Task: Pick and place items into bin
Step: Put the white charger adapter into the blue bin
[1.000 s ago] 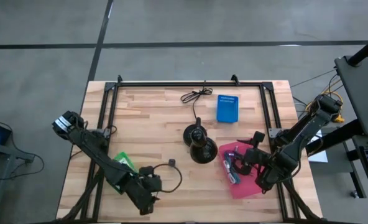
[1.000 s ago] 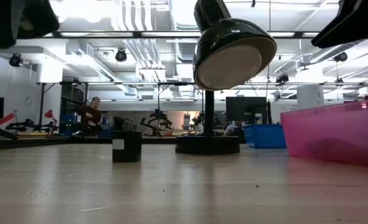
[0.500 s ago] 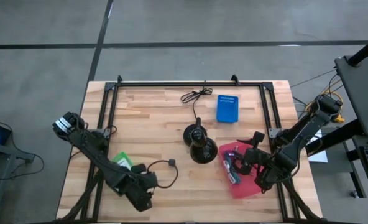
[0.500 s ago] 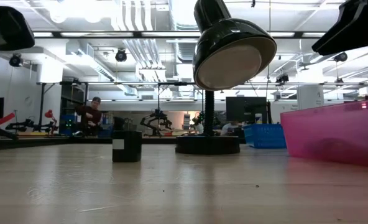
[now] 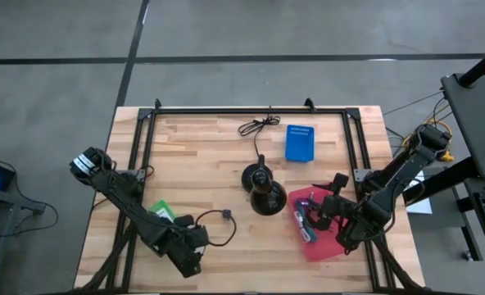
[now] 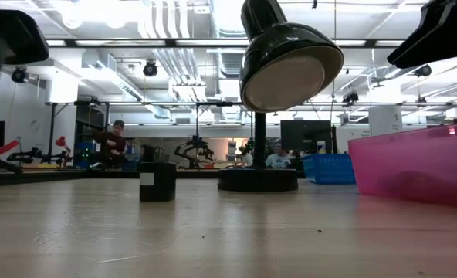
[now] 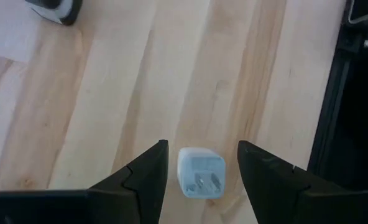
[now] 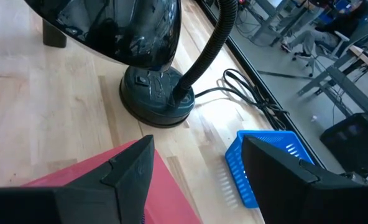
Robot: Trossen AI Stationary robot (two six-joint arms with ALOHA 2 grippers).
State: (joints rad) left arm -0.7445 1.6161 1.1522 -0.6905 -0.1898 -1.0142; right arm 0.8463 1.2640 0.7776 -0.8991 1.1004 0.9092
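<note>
My left gripper [image 5: 190, 262] is near the table's near-left part, open and pointing down. Its fingers [image 7: 148, 171] stand on either side of a small white plug adapter [image 7: 200, 173], which lies on the wood with its prongs showing and gaps on both sides. A green packet [image 5: 162, 213] lies close by. A small black cube [image 6: 157, 181] stands on the table. My right gripper [image 5: 333, 211] hovers open over the pink bin [image 5: 324, 244], which holds pens [image 5: 305, 220].
A black lamp [image 5: 263, 192] with a round base [image 8: 156, 99] stands mid-table, left of the bin, its cord [image 5: 257, 127] trailing toward the far edge. A blue basket [image 5: 300, 142] sits near the far edge, a little right of centre. A black frame rail [image 7: 349, 93] runs beside the adapter.
My left gripper has shifted a little toward the table's left edge and come over the white adapter. It is still moving slowly. The right arm has kept still.
</note>
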